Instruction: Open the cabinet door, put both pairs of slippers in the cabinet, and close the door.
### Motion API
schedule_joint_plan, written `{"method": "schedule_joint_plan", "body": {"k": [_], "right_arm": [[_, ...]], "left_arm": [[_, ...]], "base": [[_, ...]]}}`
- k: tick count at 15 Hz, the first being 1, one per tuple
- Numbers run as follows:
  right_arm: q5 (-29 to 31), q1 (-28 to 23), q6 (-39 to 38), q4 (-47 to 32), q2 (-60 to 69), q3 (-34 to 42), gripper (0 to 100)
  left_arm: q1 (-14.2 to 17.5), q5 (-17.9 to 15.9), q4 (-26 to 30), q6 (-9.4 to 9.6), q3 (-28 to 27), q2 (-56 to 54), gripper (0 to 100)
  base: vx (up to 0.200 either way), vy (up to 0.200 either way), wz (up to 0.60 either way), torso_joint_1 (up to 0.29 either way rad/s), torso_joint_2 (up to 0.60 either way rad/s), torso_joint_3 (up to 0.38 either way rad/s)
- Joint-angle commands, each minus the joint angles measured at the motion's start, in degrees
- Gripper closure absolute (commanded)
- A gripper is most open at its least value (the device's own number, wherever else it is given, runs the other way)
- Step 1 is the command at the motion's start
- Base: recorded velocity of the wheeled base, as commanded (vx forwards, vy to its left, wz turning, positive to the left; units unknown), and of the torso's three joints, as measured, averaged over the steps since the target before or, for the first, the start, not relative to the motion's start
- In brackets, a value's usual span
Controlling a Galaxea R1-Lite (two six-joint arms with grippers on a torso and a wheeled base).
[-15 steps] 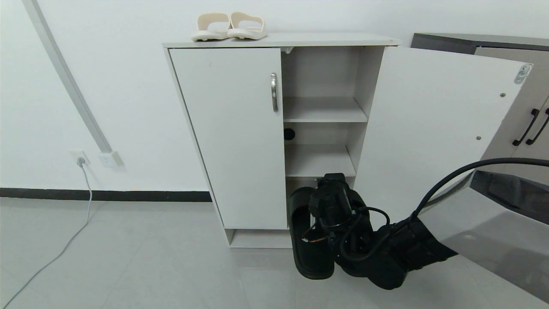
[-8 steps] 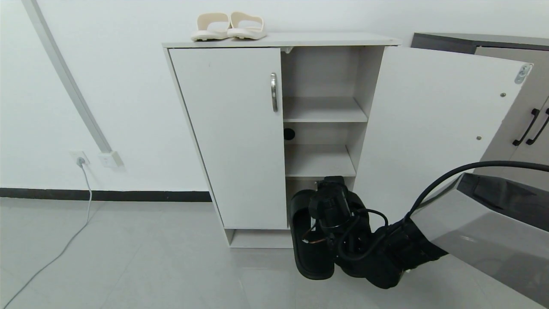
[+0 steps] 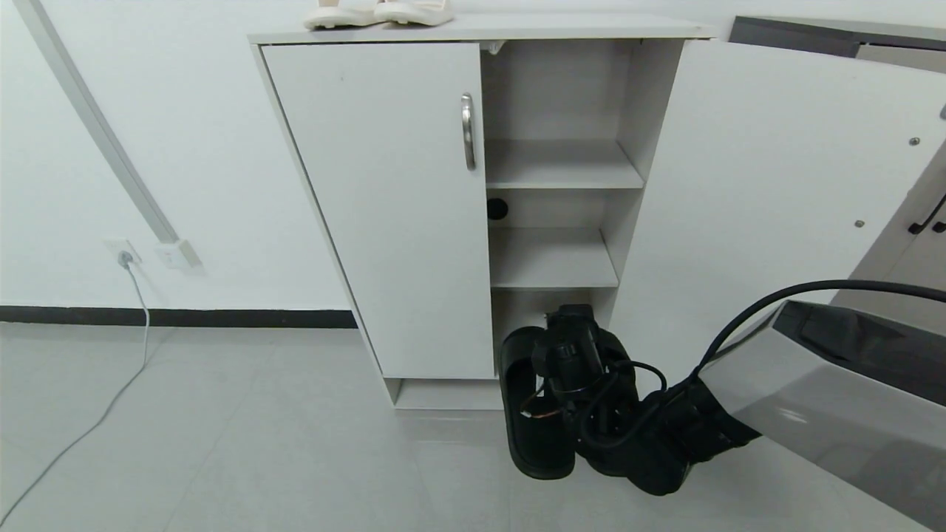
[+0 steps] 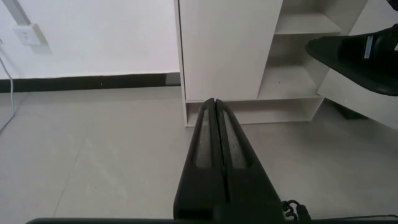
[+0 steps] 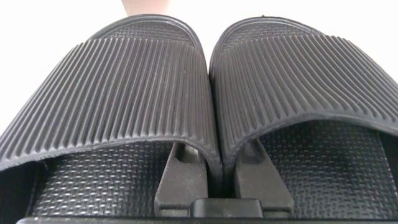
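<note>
1. Head view shows a white cabinet (image 3: 517, 28) against the wall, its right door (image 3: 776, 185) swung wide open and its left door (image 3: 384, 207) shut, with a metal handle (image 3: 467, 131) at the shut door's inner edge.
2. Behind the open door, an upper shelf (image 3: 558, 162) and a middle shelf (image 3: 550, 258) are bare.
3. A pair of beige slippers (image 3: 377, 11) sits side by side on the cabinet's top, toward its left end.
4. The right end effector (image 3: 565, 355) is low at the mouth of the lowest compartment, clenched on a pair of black slippers (image 3: 528, 436).
5. The black slippers lie side by side with their toes toward the opening and their heels out over the grey floor (image 3: 222, 443). Whether they touch the floor cannot be told.
6. Right wrist view shows the black slippers (image 5: 124, 93) from behind. Their ribbed straps touch in the middle, and the right end effector (image 5: 217, 165) has one of its fingers (image 5: 180, 183) under each strap, pinching the two inner walls together.
7. Left wrist view shows the left end effector (image 4: 215, 109) above the floor and well back from the cabinet (image 4: 224, 50), with its fingers pressed flat together and nothing between them.
</note>
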State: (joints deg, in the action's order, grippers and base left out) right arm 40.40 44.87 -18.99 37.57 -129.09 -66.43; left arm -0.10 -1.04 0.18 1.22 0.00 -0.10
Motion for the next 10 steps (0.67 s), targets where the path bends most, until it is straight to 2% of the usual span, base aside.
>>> {"method": "schedule_joint_plan", "body": {"k": [1, 4, 6, 7, 8, 9, 10], "right_arm": [[0.03, 0.04, 0.01, 0.13, -0.11, -0.02, 100], [0.38, 0.04, 0.27, 1.54, 0.15, -0.55, 100], [1.88, 0.04, 3.52, 7.16, 0.24, -0.11, 100], [2.32, 0.04, 5.9, 11.47, 0.24, 0.77, 100], [2.4, 0.04, 10.99, 19.47, 0.5, 3.06, 100], [2.4, -0.05, 12.14, 21.14, 0.5, 3.41, 100], [2.23, -0.49, 15.92, 27.73, 0.5, 4.73, 100]], "left_arm": [[0.01, -0.02, -0.01, 0.01, 0.0, 0.1, 100], [0.01, -0.02, -0.01, 0.01, 0.0, 0.1, 100], [0.01, -0.02, -0.01, 0.01, 0.0, 0.1, 100], [0.01, -0.02, -0.01, 0.01, 0.0, 0.1, 100], [0.01, -0.02, -0.01, 0.01, 0.0, 0.1, 100], [0.01, -0.02, -0.01, 0.01, 0.0, 0.1, 100], [0.01, -0.02, -0.01, 0.01, 0.0, 0.1, 100]], "base": [[0.0, 0.0, 0.0, 0.002, 0.0, -0.198], [0.0, 0.0, 0.0, 0.001, 0.01, -0.201], [0.0, 0.0, 0.0, 0.002, 0.0, -0.195], [0.0, 0.0, 0.0, 0.012, 0.0, -0.193], [0.0, 0.0, 0.0, 0.007, 0.0, -0.207], [0.0, 0.0, 0.0, 0.002, 0.01, -0.188], [0.0, 0.0, 0.0, 0.002, 0.0, -0.193]]}}
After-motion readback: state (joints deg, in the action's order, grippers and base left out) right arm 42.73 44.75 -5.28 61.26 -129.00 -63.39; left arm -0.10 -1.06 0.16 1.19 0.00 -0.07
